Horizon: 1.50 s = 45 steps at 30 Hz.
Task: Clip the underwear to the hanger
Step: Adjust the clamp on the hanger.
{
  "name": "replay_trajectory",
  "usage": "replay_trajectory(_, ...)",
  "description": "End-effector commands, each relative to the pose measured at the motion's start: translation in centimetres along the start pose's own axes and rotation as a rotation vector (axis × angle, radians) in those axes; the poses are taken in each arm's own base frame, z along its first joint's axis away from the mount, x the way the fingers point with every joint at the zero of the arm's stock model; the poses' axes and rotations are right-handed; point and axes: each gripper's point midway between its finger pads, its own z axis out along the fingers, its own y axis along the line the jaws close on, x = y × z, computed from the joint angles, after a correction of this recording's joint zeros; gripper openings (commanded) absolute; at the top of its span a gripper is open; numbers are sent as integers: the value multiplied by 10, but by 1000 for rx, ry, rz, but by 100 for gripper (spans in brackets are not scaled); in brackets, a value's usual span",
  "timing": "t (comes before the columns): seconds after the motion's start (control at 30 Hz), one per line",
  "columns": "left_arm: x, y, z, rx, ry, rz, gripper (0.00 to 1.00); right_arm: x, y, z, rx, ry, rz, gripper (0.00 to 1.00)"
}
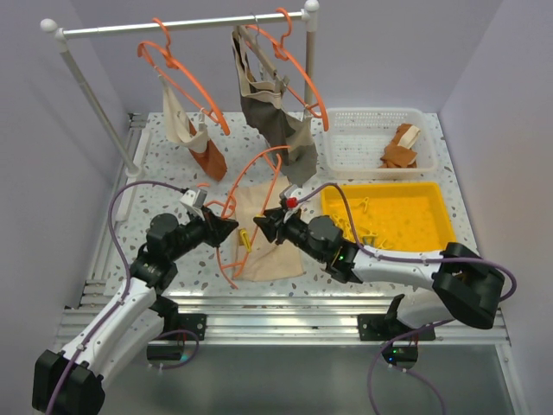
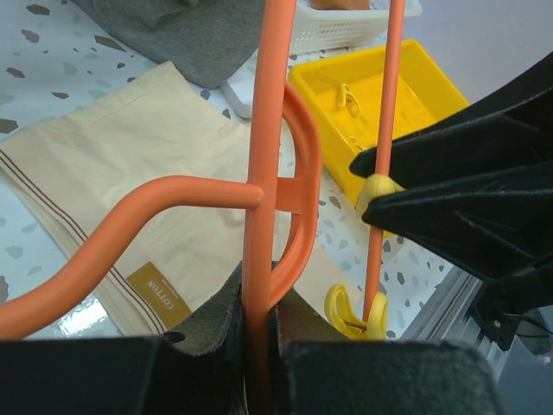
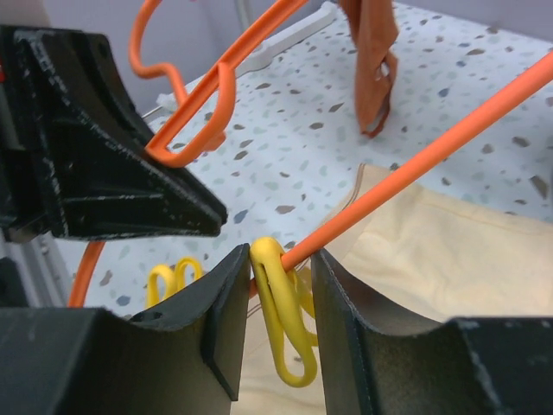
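The cream underwear (image 1: 272, 251) (image 2: 147, 164) (image 3: 449, 251) lies flat on the speckled table. An orange hanger (image 1: 278, 177) (image 2: 263, 130) (image 3: 432, 156) stands tilted over it. My left gripper (image 1: 232, 229) (image 2: 259, 298) is shut on one of the hanger's thick bars. My right gripper (image 1: 263, 223) (image 3: 281, 255) is part open round a yellow clip (image 3: 281, 303) that sits on the hanger's thin bar at the cloth's edge. Its left finger is beside the clip and its right finger is by the clip's far leg. A second yellow clip (image 3: 173, 281) (image 2: 354, 311) (image 1: 246, 238) hangs further along that bar.
A white rail (image 1: 173, 26) at the back carries more orange hangers, a dark grey garment (image 1: 272, 112) and a cream and rust cloth (image 1: 207, 160). A white basket (image 1: 371, 117) and a yellow tray (image 1: 441, 212) of clips stand at the right.
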Motion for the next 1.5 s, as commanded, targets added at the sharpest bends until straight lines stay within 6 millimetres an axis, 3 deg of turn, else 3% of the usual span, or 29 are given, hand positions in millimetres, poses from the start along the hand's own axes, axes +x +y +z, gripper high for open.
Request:
replay_trajectory(0.0,-11,-14,0,70,-37,34,0,-40,-34,6,172,-70,-101,38)
replay_trajectory(0.2,-10,-15,0,77,-31,39,0,-68,-80,15,293,-95,-114,40)
replay_trajectory(0.33,-8,-15,0,75,-16,42,0,-86,-99,20,334,-121,-115,40)
replay_trajectory(0.43,-2,-12,2,68,7,29,0,-84,-108,22,362,-106,-128,42)
replay_trajectory(0.5,1,-10,2,63,16,23,0,-82,-107,23,354,-104,-127,45)
replay_trajectory(0.7,13,1,6,24,45,-6,0,-77,-92,17,266,-101,-115,72)
replay_trajectory(0.83,22,7,9,11,61,-21,0,-81,-82,5,217,-104,-100,74)
replay_trajectory(0.87,24,10,11,0,67,-25,0,-89,-79,-3,212,-122,-93,74)
replay_trajectory(0.93,26,13,12,-11,73,-29,0,-83,-79,-15,211,-124,-69,74)
replay_trajectory(1.0,30,19,15,-36,81,-36,0,-90,-74,-29,197,-159,-36,74)
replay_trajectory(1.1,34,24,17,-56,94,-50,0,-73,-66,-41,155,-147,62,74)
replay_trajectory(1.13,33,24,18,-52,86,-51,0,-55,-61,-44,121,-121,118,74)
replay_trajectory(1.2,36,22,18,-40,87,-57,0,-50,-53,-44,75,-147,173,74)
replay_trajectory(1.23,36,21,18,-31,86,-65,0,-31,-54,-44,71,-112,195,74)
replay_trajectory(1.3,35,17,18,-12,77,-66,0,-30,-47,-42,29,-147,258,73)
replay_trajectory(1.33,34,16,18,-7,72,-74,0,-15,-47,-40,25,-117,290,73)
replay_trajectory(1.4,33,13,17,10,60,-77,0,-17,-42,-36,-7,-144,322,73)
replay_trajectory(1.43,31,11,17,19,51,-84,0,-4,-39,-32,-26,-116,348,73)
replay_trajectory(1.47,30,9,17,28,47,-86,0,-11,-34,-30,-60,-155,357,73)
